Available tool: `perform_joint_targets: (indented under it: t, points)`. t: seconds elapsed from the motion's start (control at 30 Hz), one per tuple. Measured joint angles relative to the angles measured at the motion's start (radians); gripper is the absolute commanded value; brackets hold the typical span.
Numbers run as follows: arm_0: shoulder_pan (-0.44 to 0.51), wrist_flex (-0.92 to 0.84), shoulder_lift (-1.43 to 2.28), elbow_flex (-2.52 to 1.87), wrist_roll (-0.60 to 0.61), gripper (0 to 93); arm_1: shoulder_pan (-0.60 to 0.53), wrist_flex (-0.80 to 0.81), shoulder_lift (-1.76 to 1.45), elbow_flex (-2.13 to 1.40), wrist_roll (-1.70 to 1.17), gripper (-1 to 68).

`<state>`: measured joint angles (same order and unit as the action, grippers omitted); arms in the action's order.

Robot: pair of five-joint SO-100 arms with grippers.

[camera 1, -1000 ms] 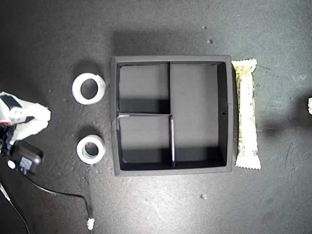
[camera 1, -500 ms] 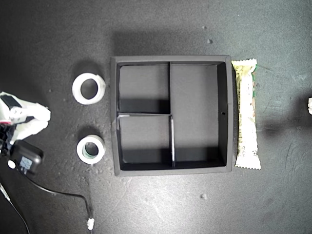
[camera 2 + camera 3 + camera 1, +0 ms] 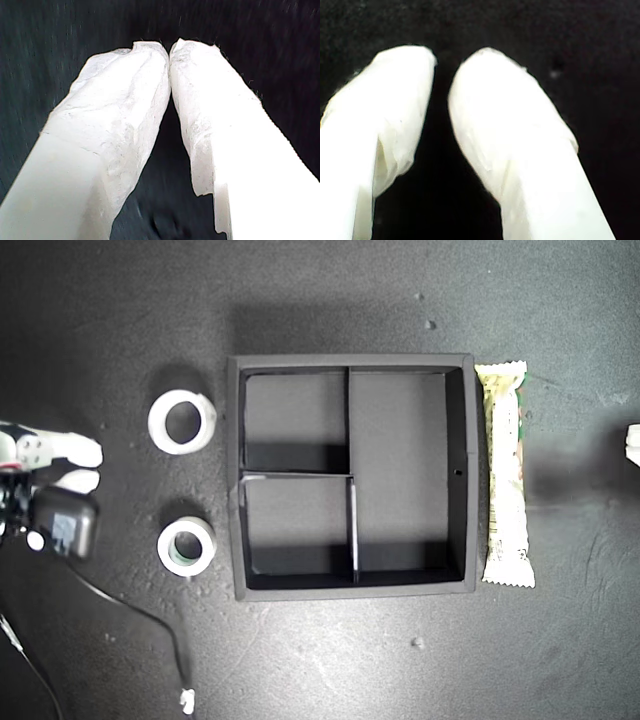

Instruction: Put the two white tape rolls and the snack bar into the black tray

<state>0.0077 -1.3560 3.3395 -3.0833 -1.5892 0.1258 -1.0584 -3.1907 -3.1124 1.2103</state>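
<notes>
At the exterior view's left edge an arm (image 3: 40,448) reaches in over the dark desk (image 3: 320,290). Its two white jaw tips point toward that view's right with a dark gap between them. We cannot tell from the wrist views which arm this is, since both show only bare desk beyond the jaws.

Just to the right of those tips lie the two white tape rolls, both flat on the desk with their holes facing up. The plain roll (image 3: 182,421) sits a little above the line of the jaws in the exterior view, and the roll with the greenish core (image 3: 186,546) sits a little below it. Both are near the black tray (image 3: 350,362) but outside its left wall. All three of its compartments hold nothing.

Against the tray's right wall lies the snack bar (image 3: 503,475). Its long axis runs top to bottom in the exterior view, parallel to the long compartment. A sliver of another arm (image 3: 632,445) shows at the right edge, well apart from the bar yet far nearer to it than the left-edge arm.

We judge that the left-edge arm is placed for the rolls and the other for the bar.

The jaws of my first gripper (image 3: 170,50) meet at the tips and hold nothing. Those of my second gripper (image 3: 442,65) stand slightly spread, also holding nothing.
</notes>
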Motion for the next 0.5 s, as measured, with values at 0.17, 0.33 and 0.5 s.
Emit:
perform_joint_targets:
  t: [0.17, 0.33, 0.5]
  points:
    - [0.0, 0.017, 0.0, 0.0, 0.071, 0.0, 0.02, 0.13, 0.0, 0.0, 0.008, -0.3]
    - [0.026, 0.232, 0.0, 0.0, 0.199, 0.1, 0.046, 0.143, 0.0, 0.0, 0.477, -0.3]
    - [0.025, 0.417, 0.0, 0.018, 0.483, 14.2, 0.054, 0.152, 0.0, 0.0, 0.68, -0.2]
